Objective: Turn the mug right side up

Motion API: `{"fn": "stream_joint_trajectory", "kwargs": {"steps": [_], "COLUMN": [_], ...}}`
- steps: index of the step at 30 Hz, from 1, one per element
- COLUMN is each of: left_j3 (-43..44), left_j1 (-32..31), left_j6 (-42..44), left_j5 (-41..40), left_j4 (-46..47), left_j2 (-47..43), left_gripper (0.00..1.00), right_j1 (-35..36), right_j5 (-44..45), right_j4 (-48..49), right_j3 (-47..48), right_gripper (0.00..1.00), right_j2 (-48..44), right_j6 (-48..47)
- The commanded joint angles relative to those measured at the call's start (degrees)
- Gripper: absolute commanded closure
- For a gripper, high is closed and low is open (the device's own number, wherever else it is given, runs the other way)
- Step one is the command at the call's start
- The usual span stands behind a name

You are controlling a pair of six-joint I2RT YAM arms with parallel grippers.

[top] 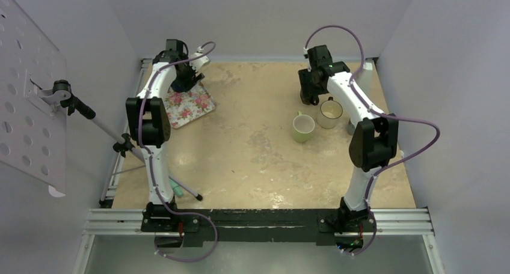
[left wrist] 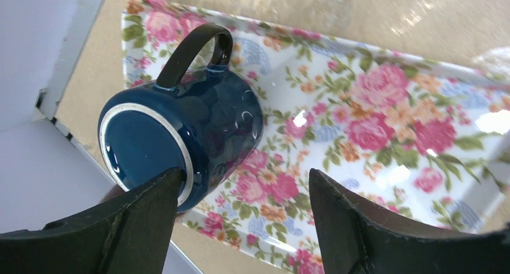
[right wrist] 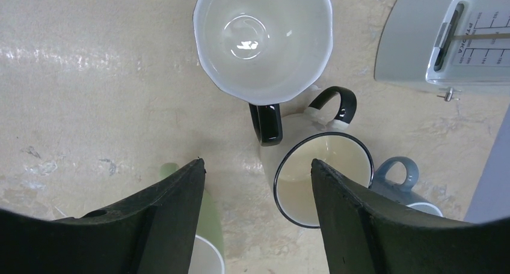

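Sitting inside plain white walls (top: 258, 15), the tan surface (top: 252, 160) looks scuffed and blotchy. A shiny dark blue mug (left wrist: 198, 124) lies tipped on a flowery tray (left wrist: 385, 106) by the far left edge, its round bottom showing. The left claw (left wrist: 243, 178) is spread wide beside it. The right claw (right wrist: 257, 164) hangs partly open over a green mug (top: 303, 127) and a cream mug (top: 330, 113), well apart from the tray.

Floral tray (top: 193, 107) at upper left of beige table (top: 252, 160), left gripper (top: 184, 79) over its upper end, green mug (top: 303, 128) beside cream mug (top: 330, 113) right of centre, right gripper (top: 310, 96) just above them.
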Motion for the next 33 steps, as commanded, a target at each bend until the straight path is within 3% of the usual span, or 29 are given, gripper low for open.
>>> {"fn": "stream_joint_trajectory", "kwargs": {"steps": [1, 9, 15, 22, 26, 31, 33], "left_j3": [-3.0, -9.5, -9.4, -7.8, -0.4, 13.7, 14.7], "left_j1": [2.5, 3.5, 3.5, -0.4, -1.9, -3.4, -3.8], "left_j6": [2.0, 9.4, 15.1, 12.2, 7.0, 1.3, 0.8], "left_j5": [6.7, 10.7, 12.9, 11.0, 8.2, -1.1, -3.0], "left_j4": [-7.4, -13.7, -22.5, -16.7, -15.8, -20.8, -19.4], "left_j2": [-3.9, -9.8, -14.4, -20.1, -15.4, -2.6, -0.1], "left_gripper": [0.21, 0.25, 0.3, 0.25, 0.2, 0.18, 0.16], "right_j1": [0.2, 0.3, 0.3, 0.2, 0.2, 0.3, 0.4], "right_j5": [0.4, 0.3, 0.2, 0.5, 0.1, -0.3, -0.5], "right_j4": [1.7, 2.6, 2.5, 2.8, 3.3, 3.6, 3.8], "right_j3": [-1.0, -3.3, -5.0, -6.2, -7.2, -8.5, -9.2], "right_gripper": [0.32, 0.32, 0.32, 0.32, 0.32, 0.32, 0.32], "right_j2": [-2.8, -4.7, -5.8, -6.8, -8.3, -9.9, -10.5], "right_j6": [0.2, -0.1, -0.1, 1.2, 1.6, 1.8, 2.0]}}
